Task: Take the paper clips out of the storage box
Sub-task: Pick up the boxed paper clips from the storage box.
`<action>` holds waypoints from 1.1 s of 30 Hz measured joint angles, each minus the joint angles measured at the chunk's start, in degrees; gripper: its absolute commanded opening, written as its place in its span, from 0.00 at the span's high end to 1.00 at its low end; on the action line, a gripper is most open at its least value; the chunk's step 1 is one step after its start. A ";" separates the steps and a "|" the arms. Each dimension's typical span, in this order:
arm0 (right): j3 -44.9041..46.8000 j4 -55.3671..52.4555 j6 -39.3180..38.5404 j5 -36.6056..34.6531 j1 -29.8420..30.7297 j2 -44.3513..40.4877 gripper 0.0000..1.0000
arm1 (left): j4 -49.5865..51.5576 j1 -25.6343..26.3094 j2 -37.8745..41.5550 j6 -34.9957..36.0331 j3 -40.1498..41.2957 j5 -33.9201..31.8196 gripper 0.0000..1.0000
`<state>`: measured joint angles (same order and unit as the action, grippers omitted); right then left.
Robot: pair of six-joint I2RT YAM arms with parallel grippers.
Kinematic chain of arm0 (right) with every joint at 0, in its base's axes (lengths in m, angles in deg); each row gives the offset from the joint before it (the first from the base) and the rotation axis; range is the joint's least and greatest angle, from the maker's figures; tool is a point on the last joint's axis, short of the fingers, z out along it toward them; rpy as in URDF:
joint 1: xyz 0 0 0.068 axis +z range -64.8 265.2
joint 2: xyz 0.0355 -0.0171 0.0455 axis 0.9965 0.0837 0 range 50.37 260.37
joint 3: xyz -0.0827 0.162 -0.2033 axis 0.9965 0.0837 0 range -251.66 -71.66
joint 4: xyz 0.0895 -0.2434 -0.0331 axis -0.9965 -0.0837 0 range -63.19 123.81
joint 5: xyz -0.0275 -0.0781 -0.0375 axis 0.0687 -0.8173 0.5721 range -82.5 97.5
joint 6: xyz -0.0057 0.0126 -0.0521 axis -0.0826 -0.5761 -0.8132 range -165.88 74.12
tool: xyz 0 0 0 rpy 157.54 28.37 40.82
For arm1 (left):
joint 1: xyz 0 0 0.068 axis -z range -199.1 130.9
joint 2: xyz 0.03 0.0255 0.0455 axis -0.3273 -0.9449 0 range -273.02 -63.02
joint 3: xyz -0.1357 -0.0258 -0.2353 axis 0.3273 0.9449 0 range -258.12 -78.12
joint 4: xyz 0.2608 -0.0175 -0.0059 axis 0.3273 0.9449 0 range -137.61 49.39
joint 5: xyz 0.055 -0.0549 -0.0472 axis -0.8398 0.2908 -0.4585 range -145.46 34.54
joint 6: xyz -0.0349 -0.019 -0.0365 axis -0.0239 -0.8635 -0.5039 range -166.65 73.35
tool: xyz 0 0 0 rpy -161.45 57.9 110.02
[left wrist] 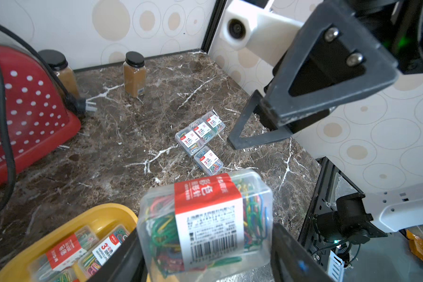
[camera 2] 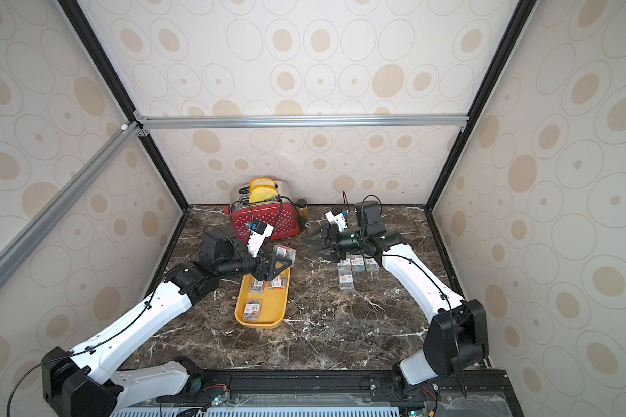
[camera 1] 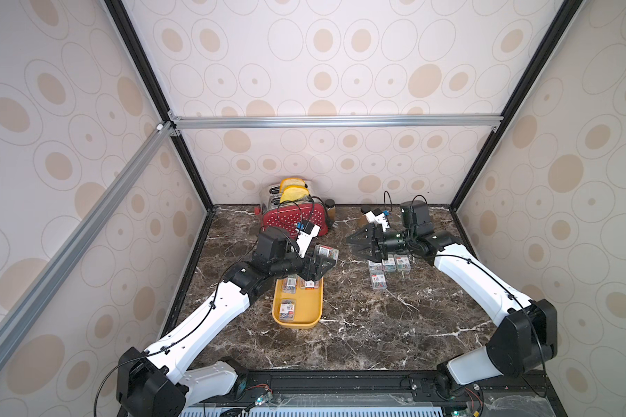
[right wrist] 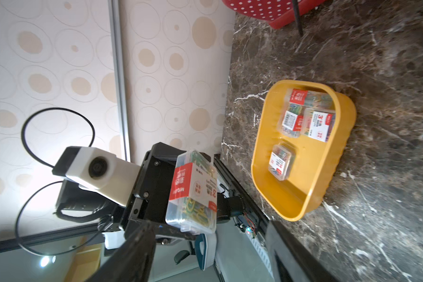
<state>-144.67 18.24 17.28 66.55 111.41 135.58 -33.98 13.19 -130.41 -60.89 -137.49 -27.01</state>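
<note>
In the box point(camera 1: 306, 310), one clip case point(camera 1: 287, 309) lies alone near its near end, and three more cases point(right wrist: 319, 124) crowd its far end. Just past that far end, the left gripper point(camera 1: 318, 268) pinches a fifth case point(left wrist: 205, 219) by its sides, lifted clear of the box. Right of the box and farther back, four cases point(camera 1: 389, 263) lie on the table, three in a row and one nearer. Over them hangs the right gripper point(camera 1: 355, 244), jaws spread and empty. Behind the box stands a toaster point(camera 1: 293, 220).
</note>
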 measured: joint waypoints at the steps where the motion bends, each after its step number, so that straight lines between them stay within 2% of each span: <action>1: 0.48 2.03 1.97 0.66 0.00 0.00 0.21 | -0.63 0.02 -0.02 0.68 -0.02 0.02 0.62; 8: 3.26 15.23 15.28 3.65 0.00 0.00 0.15 | -4.61 0.66 -1.70 4.70 -1.88 0.50 0.63; 10: 3.26 17.33 17.44 4.11 0.00 0.00 0.02 | -6.14 0.98 -2.05 5.49 -2.05 0.59 0.63; 13: 3.45 19.87 19.61 4.63 0.02 0.00 0.00 | -7.58 1.53 -2.69 6.73 -2.47 0.61 0.64; 26: 6.32 30.62 28.72 5.66 1.11 1.22 0.03 | -12.04 2.84 -5.31 10.27 -4.87 0.59 0.64; 33: 7.52 39.26 35.98 5.55 2.01 2.82 0.14 | -13.62 3.23 -5.97 11.37 -5.35 0.52 0.63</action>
<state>-137.16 57.49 53.26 72.10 113.43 138.40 -47.60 16.43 -136.38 -49.53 -142.84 -26.49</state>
